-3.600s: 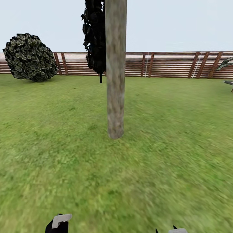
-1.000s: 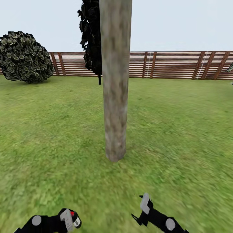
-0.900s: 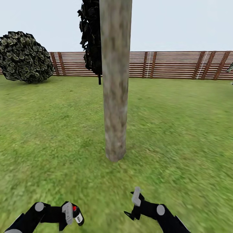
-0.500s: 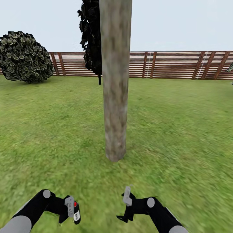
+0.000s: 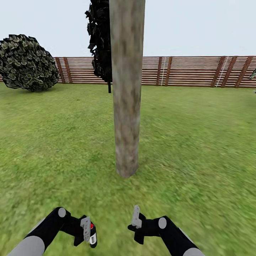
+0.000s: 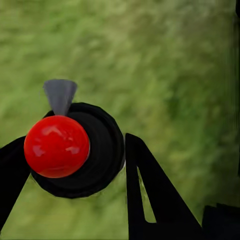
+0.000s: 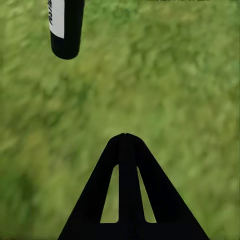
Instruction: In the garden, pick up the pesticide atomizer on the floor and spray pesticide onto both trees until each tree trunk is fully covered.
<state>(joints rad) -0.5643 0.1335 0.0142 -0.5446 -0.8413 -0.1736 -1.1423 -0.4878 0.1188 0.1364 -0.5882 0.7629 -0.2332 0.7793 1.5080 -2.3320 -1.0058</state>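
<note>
Your left pincer [image 5: 88, 232] is clamped on the pesticide atomizer [image 5: 92, 234], low in the head view, left of centre, held above the lawn [image 5: 199, 149]. Bottle is dark w/ a white label and a small red top [image 5: 91, 225]; it hangs roughly upright between the fingers. In the left wrist view you look down on the red top [image 6: 56, 146] and the black round body under it, w/ a grey nozzle tip [image 6: 60, 95] poking out; one dark finger [image 6: 150, 195] sits right against the body, the other at the frame edge touching it too. Grass underneath.

Your right pincer [image 5: 135, 222] is to the right of the left one, near it but apart, nothing in it. In the right wrist view both fingers [image 7: 125, 190] meet at the tips, so it's closed on nothing. Same view catches the atomizer's lower end [image 7: 66, 27] w/ its white label, over grass.

Tree trunk [image 5: 127, 89] stands straight ahead, centre of the head view: thick, pale grey-brown, mottled, base set in the lawn ahead of both pincers, well apart from them. Top of it runs out of frame. Behind it, partly hidden, a black narrow tree [image 5: 100, 42]. Round dark bush [image 5: 28, 64] at far left by the brown slat fence [image 5: 192, 71] that runs across the back. Pale sky above.
</note>
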